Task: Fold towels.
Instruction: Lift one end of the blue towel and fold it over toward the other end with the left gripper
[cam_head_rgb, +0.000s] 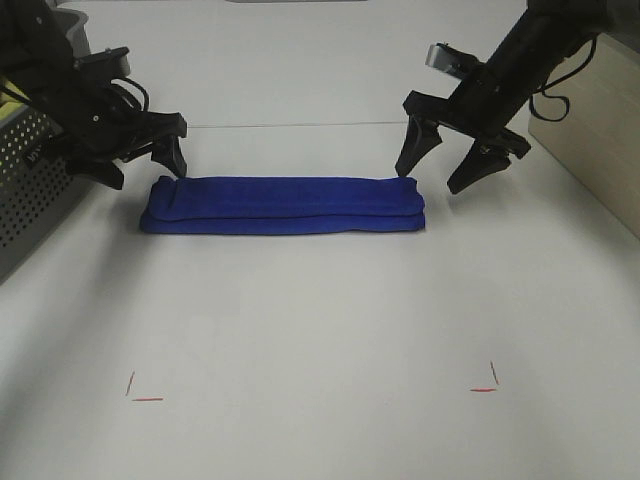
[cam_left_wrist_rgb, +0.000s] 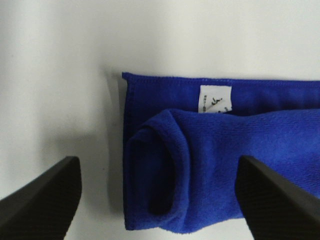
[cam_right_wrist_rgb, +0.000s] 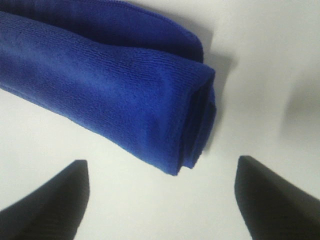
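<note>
Exterior high: the blue towel (cam_head_rgb: 283, 204) is seen folded into a long strip on the table (cam_head_rgb: 320, 320), toward 12 o'clock of centre. The stacked layers could be pulled apart and the fold skewed if only the top layer were pinched at either end. Both grippers are held spread wide, gripping nothing. The left gripper (cam_head_rgb: 140, 168) is placed just beside the towel's 10 o'clock corner, and the right gripper (cam_head_rgb: 430, 178) at its 2 o'clock corner.

Royal-blue plush towel (cam_head_rgb: 284, 204), folded into a long narrow layered strip, flat on the white table just above frame centre, running left-right, small white tag (cam_left_wrist_rgb: 215, 99) at its left short edge.
</note>
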